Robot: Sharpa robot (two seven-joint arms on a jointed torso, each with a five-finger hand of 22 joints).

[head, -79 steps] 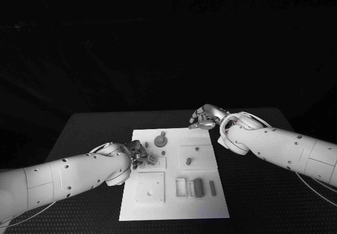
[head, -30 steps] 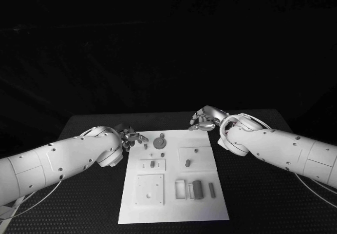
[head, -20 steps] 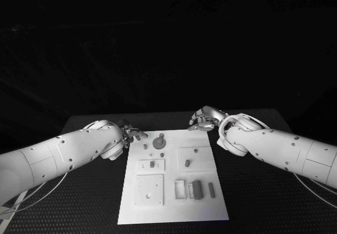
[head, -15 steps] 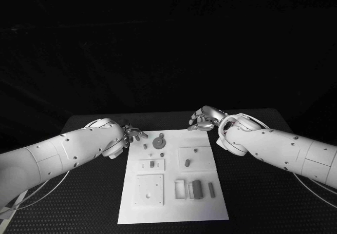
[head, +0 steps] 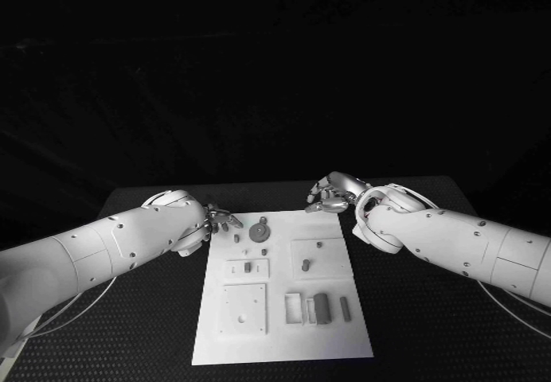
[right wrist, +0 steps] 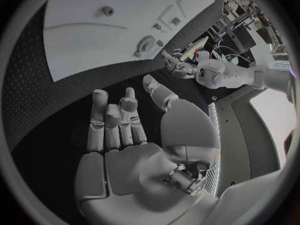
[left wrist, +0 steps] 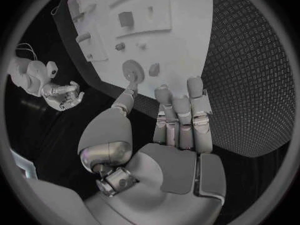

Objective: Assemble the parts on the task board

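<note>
The white task board (head: pixel 287 346) lies in the middle of the black table. A round grey part (head: pixel 260 232) lies near its far edge, with small grey parts (head: pixel 238 237) beside it. Further parts sit lower down: a peg (head: pixel 306 263) and upright blocks (head: pixel 322 306). My left hand (head: pixel 220 221) hovers at the board's far left corner, fingers stretched out and holding nothing (left wrist: pixel 181 120). My right hand (head: pixel 330 196) hangs over the far right corner, open and holding nothing (right wrist: pixel 119 130). The left wrist view shows the round part (left wrist: pixel 132 71) just beyond the fingertips.
Black textured table (head: pixel 436 318) surrounds the board on all sides. A square plate (head: pixel 244 306) with a small hole sits in the board's near left. The right wrist view shows the board (right wrist: pixel 81 40) and my left hand (right wrist: pixel 178 65) across it.
My left hand has left the board's middle left and swung to its far left corner, staying still there in the last half second. The right hand has stayed put.
</note>
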